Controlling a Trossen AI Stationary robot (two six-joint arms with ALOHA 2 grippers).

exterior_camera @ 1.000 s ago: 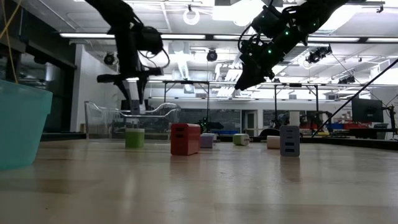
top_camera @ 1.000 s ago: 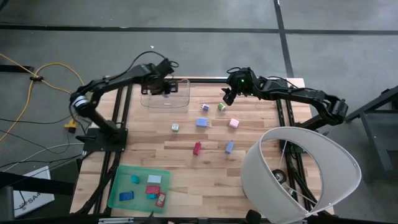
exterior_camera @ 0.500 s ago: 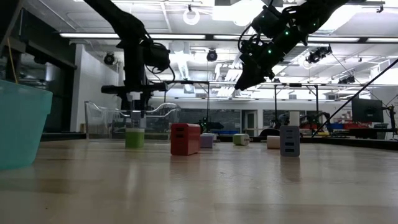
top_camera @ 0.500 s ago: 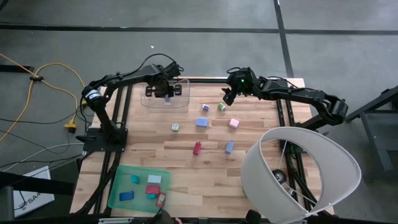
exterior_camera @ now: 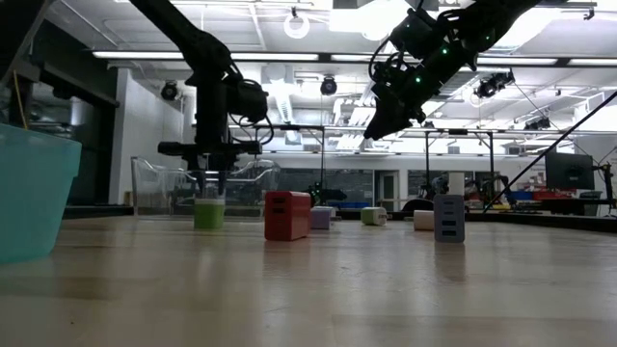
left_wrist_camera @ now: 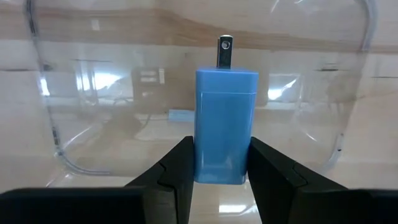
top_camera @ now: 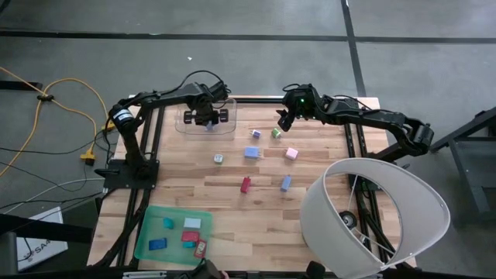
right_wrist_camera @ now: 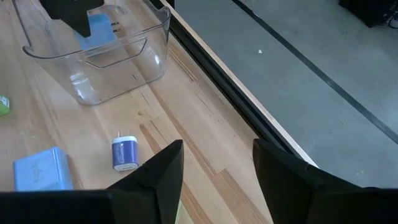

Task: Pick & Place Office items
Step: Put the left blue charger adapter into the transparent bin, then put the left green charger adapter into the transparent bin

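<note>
A: Where's the blue block [left_wrist_camera: 226,127]?

B: Clamped between the left gripper [left_wrist_camera: 219,167] fingers, hanging over the clear bin [top_camera: 206,124].

A: So what's next?

B: Placing, I'd judge: let go so it drops inside. The right gripper [right_wrist_camera: 217,169] waits with its jaws apart near the table's far edge.

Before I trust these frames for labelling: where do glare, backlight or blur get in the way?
Low view: ceiling lights backlight both arms into silhouettes, and the near table is blurred. Left wrist view: reflections streak the clear bin around the blue charger block. High view: evenly lit, the items tiny.
</note>
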